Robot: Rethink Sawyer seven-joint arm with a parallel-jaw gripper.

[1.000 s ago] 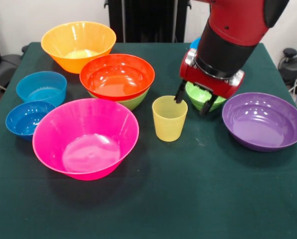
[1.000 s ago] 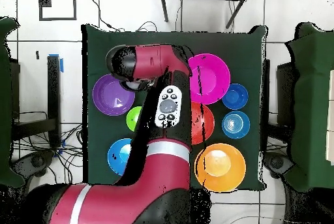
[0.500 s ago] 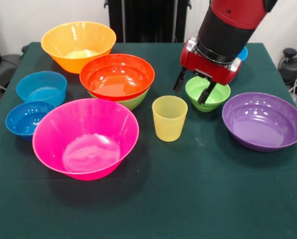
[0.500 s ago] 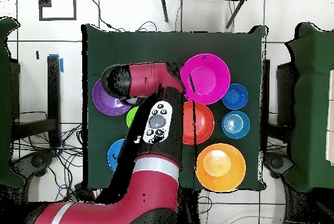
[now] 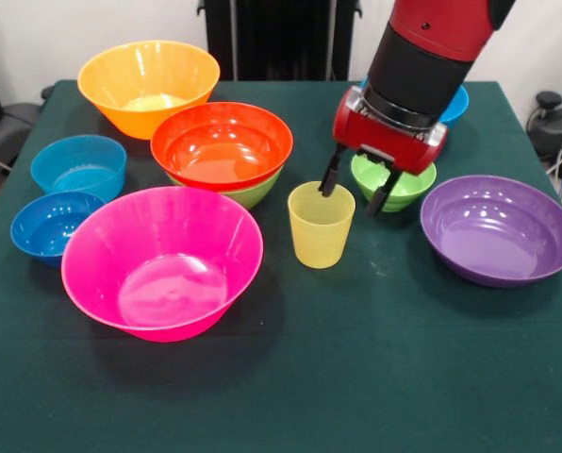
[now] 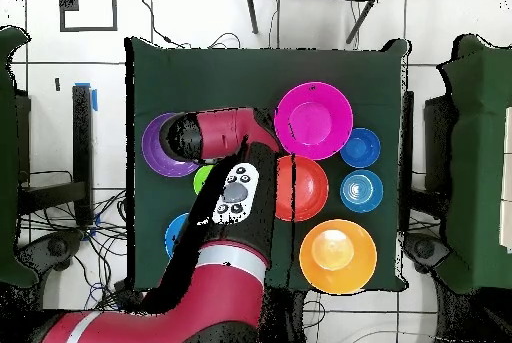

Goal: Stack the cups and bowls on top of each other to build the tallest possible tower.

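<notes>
We see the green tabletop filling most of the front view, with the red and black arm coming down at the upper right. The pink bowl sits lower left, the orange bowl upper left, and the purple bowl at the right. Just left of centre, the red-orange bowl rests nested in a green bowl. Two blue bowls stand at the left edge, and another blue bowl peeks out behind the arm. The small green bowl lies right of centre. The yellow cup stands upright at the centre. The end effector hangs with its fingers apart, one over the cup's rim and one over the small green bowl, gripping nothing.
</notes>
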